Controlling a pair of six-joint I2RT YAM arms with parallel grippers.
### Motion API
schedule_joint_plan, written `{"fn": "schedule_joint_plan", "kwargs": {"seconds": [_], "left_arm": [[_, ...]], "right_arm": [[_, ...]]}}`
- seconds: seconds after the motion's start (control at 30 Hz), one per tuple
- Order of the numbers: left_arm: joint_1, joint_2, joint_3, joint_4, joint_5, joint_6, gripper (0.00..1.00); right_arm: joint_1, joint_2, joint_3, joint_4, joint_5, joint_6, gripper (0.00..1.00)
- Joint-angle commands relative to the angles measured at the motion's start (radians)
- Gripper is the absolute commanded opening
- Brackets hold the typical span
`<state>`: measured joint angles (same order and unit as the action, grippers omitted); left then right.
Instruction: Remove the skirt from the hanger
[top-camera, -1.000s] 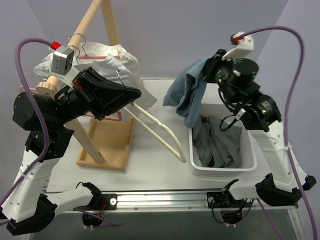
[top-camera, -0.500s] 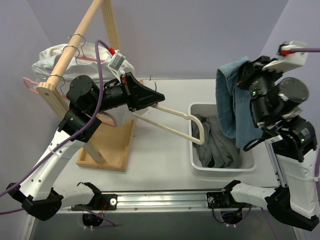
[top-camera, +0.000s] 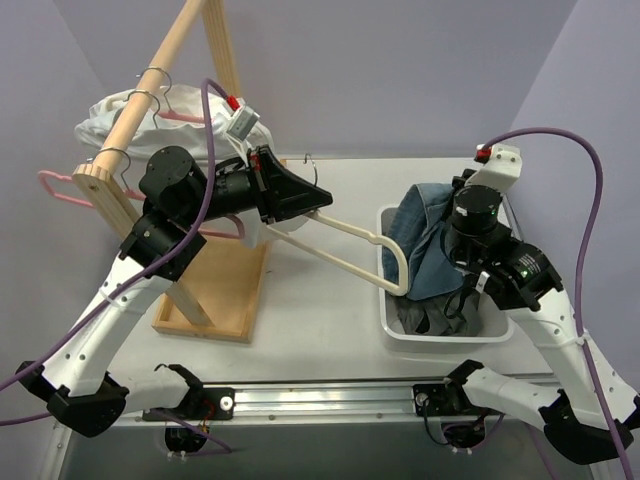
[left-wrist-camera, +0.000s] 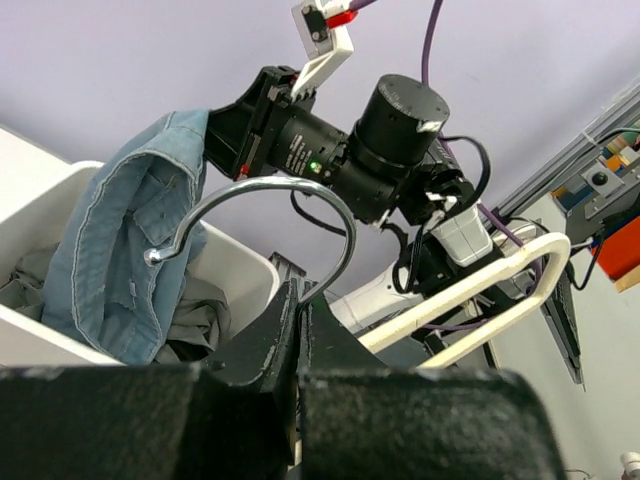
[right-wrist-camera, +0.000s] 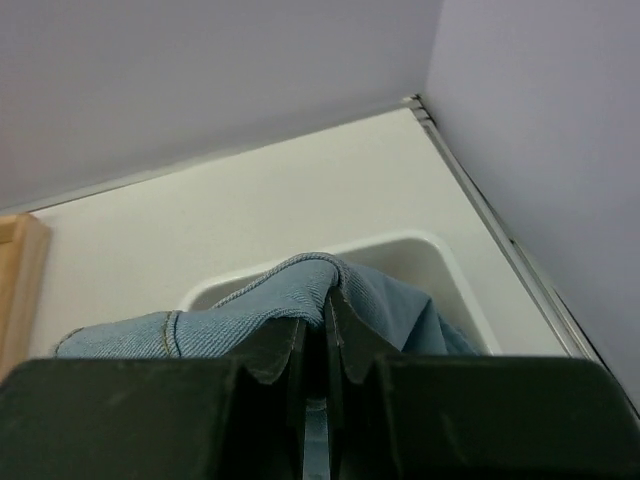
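Note:
My left gripper (top-camera: 322, 200) is shut on the silver wire hook (left-wrist-camera: 290, 190) of a bare cream hanger (top-camera: 360, 245), held out over the table toward the bin. My right gripper (right-wrist-camera: 313, 325) is shut on a fold of the light blue denim garment (top-camera: 420, 235) and holds it over the white bin (top-camera: 440, 335). Crumpled grey cloth (top-camera: 430, 315) lies in the bin under the denim; I cannot tell whether it is the skirt. A bare pink hanger (top-camera: 60, 185) hangs at the near end of the wooden rail. Another pink hanger (top-camera: 185, 118) holds the white shirt.
A wooden rack (top-camera: 205, 290) with a slanted rail (top-camera: 150, 95) stands at the left. The white shirt (top-camera: 115, 115) hangs on it behind my left arm. The back wall is close behind the table. My two arms face each other across the bin.
My right arm has come down and toward the right, lowering the denim garment from high in the air onto the bin. My left arm and the cream hanger have come down and toward the bin.

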<state>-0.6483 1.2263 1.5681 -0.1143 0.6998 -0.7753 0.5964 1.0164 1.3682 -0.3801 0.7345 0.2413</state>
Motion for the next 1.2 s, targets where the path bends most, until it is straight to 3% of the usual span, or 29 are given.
{"fn": "schedule_joint_plan", "kwargs": {"seconds": [0.0, 0.13, 0.3, 0.33, 0.37, 0.4, 0.43, 0.5, 0.53, 0.6, 0.7, 0.73, 0.9, 0.97, 1.17], "left_arm": [[-0.005, 0.041, 0.058, -0.028, 0.029, 0.030, 0.02], [-0.007, 0.056, 0.059, -0.042, 0.024, 0.042, 0.02], [-0.014, 0.093, 0.090, -0.116, -0.005, 0.117, 0.02], [-0.014, 0.096, 0.089, -0.136, -0.013, 0.129, 0.02], [-0.014, 0.107, 0.090, -0.148, -0.020, 0.151, 0.02], [-0.016, 0.113, 0.093, -0.159, -0.025, 0.162, 0.02], [-0.016, 0.117, 0.095, -0.182, -0.031, 0.174, 0.02], [-0.014, 0.125, 0.092, -0.196, -0.049, 0.200, 0.02], [-0.016, 0.128, 0.093, -0.212, -0.059, 0.209, 0.02], [-0.014, 0.136, 0.096, -0.232, -0.088, 0.234, 0.02], [-0.014, 0.142, 0.104, -0.251, -0.117, 0.252, 0.02], [-0.014, 0.148, 0.115, -0.266, -0.121, 0.258, 0.02], [-0.014, 0.162, 0.147, -0.315, -0.177, 0.291, 0.02], [-0.014, 0.170, 0.164, -0.329, -0.181, 0.301, 0.02], [-0.016, 0.185, 0.191, -0.346, -0.197, 0.303, 0.02]], "right_arm": [[-0.003, -0.027, -0.050, -0.080, 0.215, 0.160, 0.00], [-0.046, 0.006, -0.170, -0.210, 0.129, 0.382, 0.00], [-0.084, 0.062, -0.359, -0.246, 0.013, 0.582, 0.00], [-0.086, 0.065, -0.379, -0.237, -0.003, 0.587, 0.05], [-0.089, 0.063, -0.389, -0.240, -0.010, 0.590, 0.16], [-0.089, 0.060, -0.379, -0.249, -0.006, 0.584, 0.48], [-0.089, 0.059, -0.357, -0.273, -0.004, 0.569, 0.65], [-0.089, 0.050, -0.251, -0.301, -0.020, 0.488, 0.95], [-0.089, 0.047, -0.203, -0.327, -0.036, 0.462, 1.00], [-0.086, 0.022, -0.048, -0.336, -0.102, 0.365, 1.00], [-0.084, -0.071, 0.070, -0.243, -0.399, 0.220, 1.00], [-0.086, -0.088, 0.097, -0.209, -0.537, 0.204, 1.00], [-0.086, -0.049, 0.270, -0.250, -0.875, 0.155, 0.96], [-0.084, -0.044, 0.272, -0.234, -1.007, 0.153, 0.93], [-0.084, -0.021, 0.235, -0.232, -1.205, 0.151, 0.85]]}}
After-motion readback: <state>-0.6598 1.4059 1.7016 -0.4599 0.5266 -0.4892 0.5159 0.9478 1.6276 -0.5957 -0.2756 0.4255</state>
